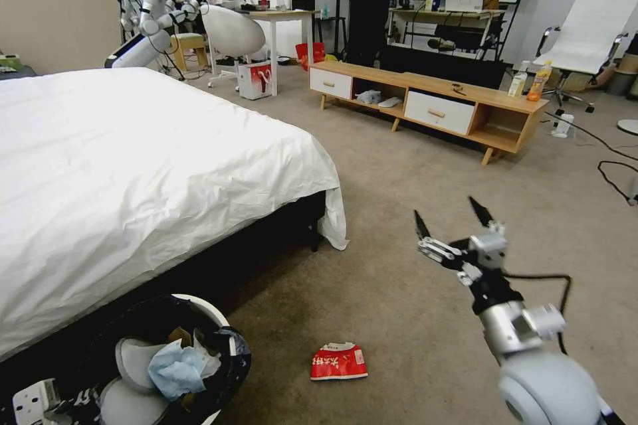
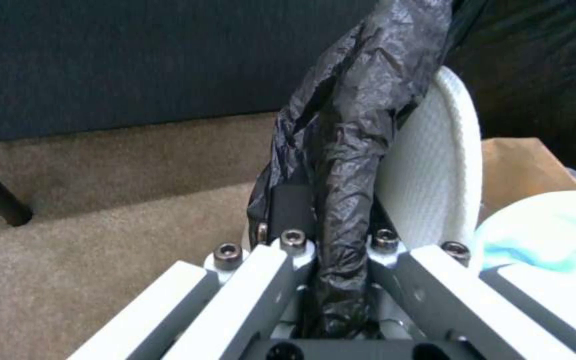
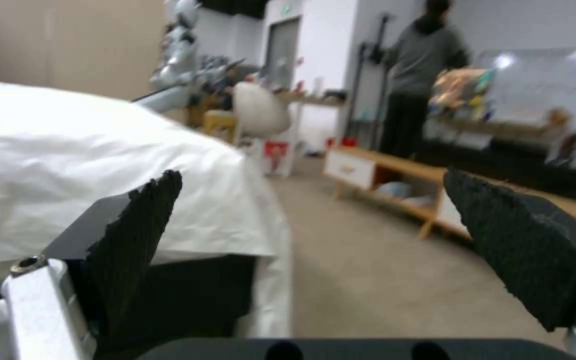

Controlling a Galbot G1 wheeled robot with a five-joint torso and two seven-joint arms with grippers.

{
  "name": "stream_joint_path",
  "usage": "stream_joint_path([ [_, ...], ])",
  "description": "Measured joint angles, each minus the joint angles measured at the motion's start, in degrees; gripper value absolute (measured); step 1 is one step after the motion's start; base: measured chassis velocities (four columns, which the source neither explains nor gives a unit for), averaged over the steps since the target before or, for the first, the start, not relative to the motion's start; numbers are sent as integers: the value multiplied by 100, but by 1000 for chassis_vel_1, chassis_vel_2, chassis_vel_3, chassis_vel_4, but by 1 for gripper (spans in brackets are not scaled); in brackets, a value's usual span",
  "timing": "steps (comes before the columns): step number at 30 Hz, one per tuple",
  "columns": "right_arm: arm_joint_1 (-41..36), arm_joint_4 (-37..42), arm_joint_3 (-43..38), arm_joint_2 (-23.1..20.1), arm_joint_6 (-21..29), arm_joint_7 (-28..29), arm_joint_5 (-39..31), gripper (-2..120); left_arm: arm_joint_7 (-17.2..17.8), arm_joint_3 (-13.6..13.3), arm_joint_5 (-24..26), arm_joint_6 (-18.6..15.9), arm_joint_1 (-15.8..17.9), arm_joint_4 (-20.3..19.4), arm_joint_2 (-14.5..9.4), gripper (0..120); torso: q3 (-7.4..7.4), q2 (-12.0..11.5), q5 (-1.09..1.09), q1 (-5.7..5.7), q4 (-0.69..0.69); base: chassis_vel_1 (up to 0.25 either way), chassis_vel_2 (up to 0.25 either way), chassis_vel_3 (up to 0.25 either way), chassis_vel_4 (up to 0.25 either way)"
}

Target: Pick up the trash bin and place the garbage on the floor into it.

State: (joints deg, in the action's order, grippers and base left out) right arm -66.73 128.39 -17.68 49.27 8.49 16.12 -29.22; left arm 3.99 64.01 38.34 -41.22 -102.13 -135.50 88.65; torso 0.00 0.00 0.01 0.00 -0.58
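Note:
The trash bin, white with a black bag liner, hangs at the lower left beside the bed. My left gripper is shut on its rim and liner. Inside the bin lie a light blue face mask, a brown paper bag and the white flaps. A red-white snack wrapper lies flat on the floor, right of the bin. My right gripper is open and empty, raised in the air beyond the wrapper and to its right; its fingers stand wide apart.
The bed with its white sheet takes up the left side. A low wooden cabinet stands ahead with an orange drink bottle on top. Black cables trail on the carpet at the right. Another robot stands at the back.

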Motion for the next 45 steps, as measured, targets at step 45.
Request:
stream_joint_path([
  [45,3716,-2052,3974,-633,3285,-3540,371,100,-125,-377,-306,46,237,336,4,1,0,0,-1,0,-5,0,0,0,0],
])
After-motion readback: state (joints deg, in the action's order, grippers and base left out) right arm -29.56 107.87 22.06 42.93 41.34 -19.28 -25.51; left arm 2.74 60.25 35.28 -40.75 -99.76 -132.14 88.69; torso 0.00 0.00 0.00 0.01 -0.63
